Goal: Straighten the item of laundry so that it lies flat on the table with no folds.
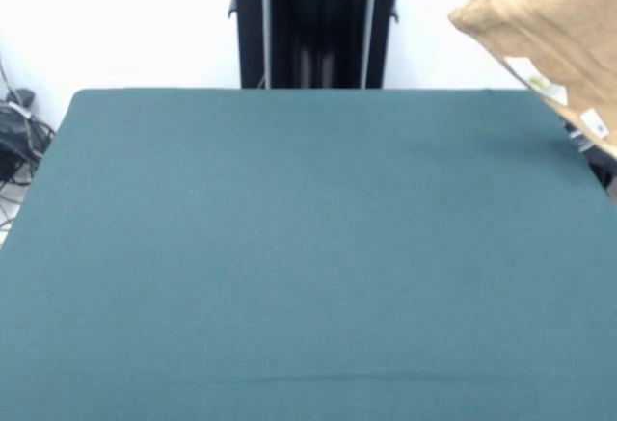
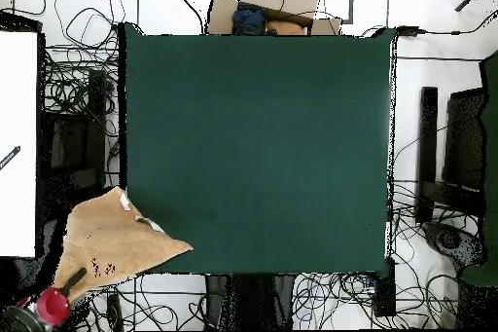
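Over one corner of the table (image 2: 253, 143) hangs the towel (image 2: 117, 240) — lifted, mostly past the edge, white labels (image 1: 535, 79) unreadable. The gripper (image 2: 73, 279) grips it.

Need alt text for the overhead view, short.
A peach-orange towel hangs spread out at the green table's lower-left corner, mostly beyond the edge. The robot arm's red and black end shows below it, and cables lie tangled around the table.

A lab: cables (image 2: 78, 85) strewn over the floor around a green-covered table (image 2: 258, 153).
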You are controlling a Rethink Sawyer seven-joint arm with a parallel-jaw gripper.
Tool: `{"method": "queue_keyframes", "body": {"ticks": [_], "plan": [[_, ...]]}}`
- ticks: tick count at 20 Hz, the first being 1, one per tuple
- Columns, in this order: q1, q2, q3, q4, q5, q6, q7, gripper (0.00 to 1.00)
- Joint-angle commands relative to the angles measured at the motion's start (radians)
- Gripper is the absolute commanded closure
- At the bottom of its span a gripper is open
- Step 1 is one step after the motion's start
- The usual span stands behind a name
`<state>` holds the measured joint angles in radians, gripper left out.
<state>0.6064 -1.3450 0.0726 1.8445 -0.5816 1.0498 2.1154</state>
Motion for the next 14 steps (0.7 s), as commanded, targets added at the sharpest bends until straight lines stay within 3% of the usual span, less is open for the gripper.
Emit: {"method": "queue_keyframes", "body": {"ticks": [1,8,14], "plan": [[0.022,0.046,-0.085,0.101,-0.092,-0.107,0.436,1.00],[0.061,0.084,-0.117,0.110,-0.148,-0.176,0.535,1.00],[-0.043,0.091,-0.117,0.120,-0.007,-0.250,0.406,1.00]]}}
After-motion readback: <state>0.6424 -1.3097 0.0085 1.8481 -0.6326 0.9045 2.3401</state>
